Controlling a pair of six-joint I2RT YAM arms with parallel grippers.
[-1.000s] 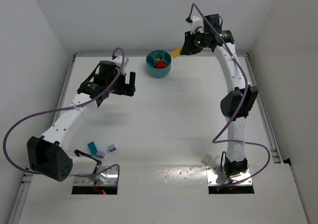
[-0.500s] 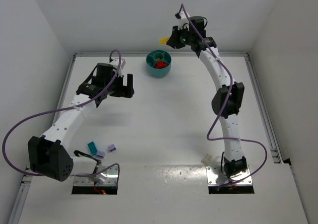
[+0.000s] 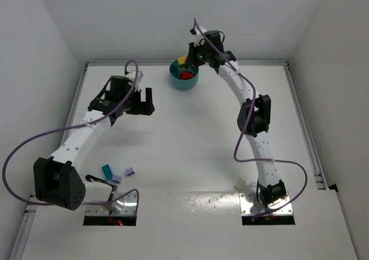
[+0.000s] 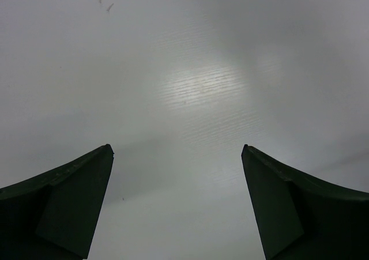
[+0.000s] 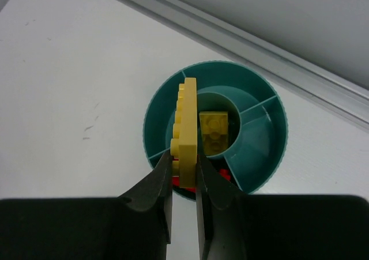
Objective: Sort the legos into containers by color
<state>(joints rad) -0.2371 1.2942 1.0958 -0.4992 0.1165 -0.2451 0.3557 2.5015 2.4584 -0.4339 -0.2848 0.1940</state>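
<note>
1. The right gripper [image 5: 183, 163] is clamped on a yellow plate brick [image 5: 185, 127], which is held on edge directly above the teal divided bowl [image 5: 268, 162].
2. A second yellow brick [image 5: 213, 132] is seen in the central ring [image 5: 233, 101], and red bricks [image 5: 226, 174] in a near compartment.
3. Delivery of yellow is judged to be in hand; alignment over that ring and a release are called for.
4. The left gripper [image 4: 177, 151] is spread wide over the tabletop [image 4: 190, 81], nothing held; a teal brick [image 3: 107, 170] and purple bricks [image 3: 130, 171] are seen unsorted by its base.
</note>
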